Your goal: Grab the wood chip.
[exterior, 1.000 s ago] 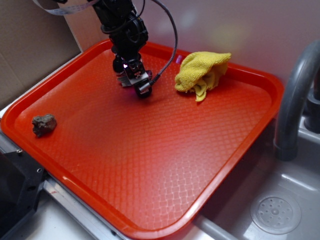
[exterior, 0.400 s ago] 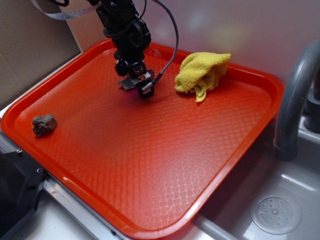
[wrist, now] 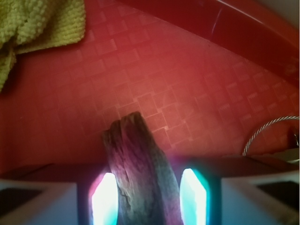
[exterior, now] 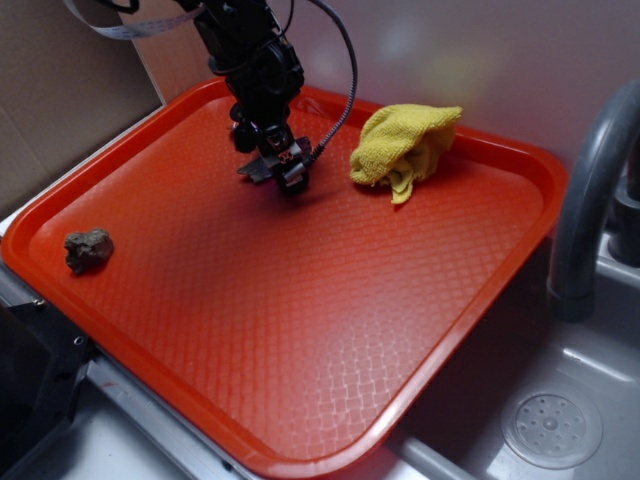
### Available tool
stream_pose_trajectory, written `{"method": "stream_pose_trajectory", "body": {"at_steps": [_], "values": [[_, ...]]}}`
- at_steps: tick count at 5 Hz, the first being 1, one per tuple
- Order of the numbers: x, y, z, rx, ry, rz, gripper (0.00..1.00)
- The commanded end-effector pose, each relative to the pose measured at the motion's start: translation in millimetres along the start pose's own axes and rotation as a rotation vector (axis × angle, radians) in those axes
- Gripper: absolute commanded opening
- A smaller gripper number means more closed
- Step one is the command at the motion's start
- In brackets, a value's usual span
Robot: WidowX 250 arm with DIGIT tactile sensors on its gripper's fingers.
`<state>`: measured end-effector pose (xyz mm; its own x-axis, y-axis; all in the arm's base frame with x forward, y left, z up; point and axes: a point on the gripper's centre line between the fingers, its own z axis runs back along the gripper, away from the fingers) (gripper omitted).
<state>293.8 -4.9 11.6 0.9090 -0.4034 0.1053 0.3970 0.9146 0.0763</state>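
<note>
Exterior view: my gripper [exterior: 283,172] is at the far part of the red tray [exterior: 300,330], left of the yellow cloth [exterior: 405,145], pointing down at the tray floor. A grey flat sliver sticks out leftward beside the fingertips; this is the wood chip [exterior: 252,168], though from here it is small and partly hidden by my arm, and I cannot tell whether it is lifted or lying on the tray. Wrist view: the wood chip [wrist: 143,173] fills the space between my two fingers [wrist: 37,204], rough brown-grey grain, its tapered end pointing away from me; the lit inner pads sit on either side of it, so I am pinching the chip. Wrist view also shows a corner of the yellow cloth [wrist: 42,23] at upper left and a grey cable loop [wrist: 269,131] at right, neither touching the chip. Only the exterior view shows the rock [exterior: 88,249], near the tray's left rim, well apart from me, and the sink [exterior: 550,425] with its grey faucet [exterior: 590,190] to the right of the tray.
</note>
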Motion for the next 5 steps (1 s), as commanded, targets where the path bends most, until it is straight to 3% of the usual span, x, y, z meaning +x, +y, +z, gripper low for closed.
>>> {"method": "stream_pose_trajectory", "body": {"at_steps": [1, 3, 4, 5], "values": [[-3, -13, -2, -0.021, 0.030, -0.009, 0.00], [-9, -15, 17, -0.016, 0.028, 0.071, 0.00], [-19, -34, 67, -0.049, -0.011, 0.137, 0.00], [-23, -45, 105, -0.112, -0.014, 0.186, 0.00]]}}
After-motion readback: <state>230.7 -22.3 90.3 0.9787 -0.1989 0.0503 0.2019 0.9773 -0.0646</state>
